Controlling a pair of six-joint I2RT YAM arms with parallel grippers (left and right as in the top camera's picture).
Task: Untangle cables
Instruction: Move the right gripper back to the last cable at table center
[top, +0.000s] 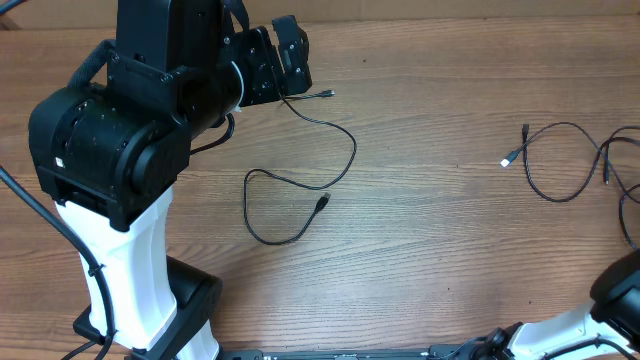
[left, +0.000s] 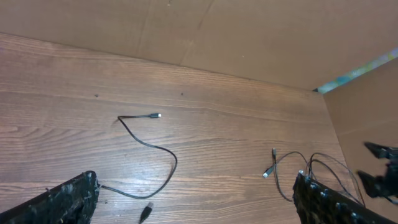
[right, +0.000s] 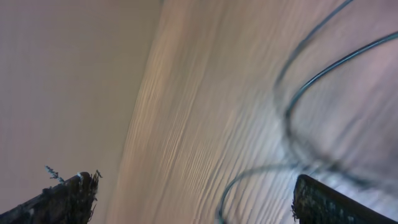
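Overhead: one cable (top: 353, 145) lies free mid-frame — my left claw (top: 280, 60) and right claw (right: 193, 199) gape empty; next, I'd grasp the right-edge bunch (top: 598, 150).

My left arm (top: 120, 150) rises from the table's (top: 450, 230) near left corner and reaches toward its far edge. My left gripper (top: 290, 50) hangs above the wood there, jaws spread wide. My right arm (top: 610, 300) sits at the table's near right corner. My right gripper (right: 193, 186) faces the tabletop, fingers wide apart.
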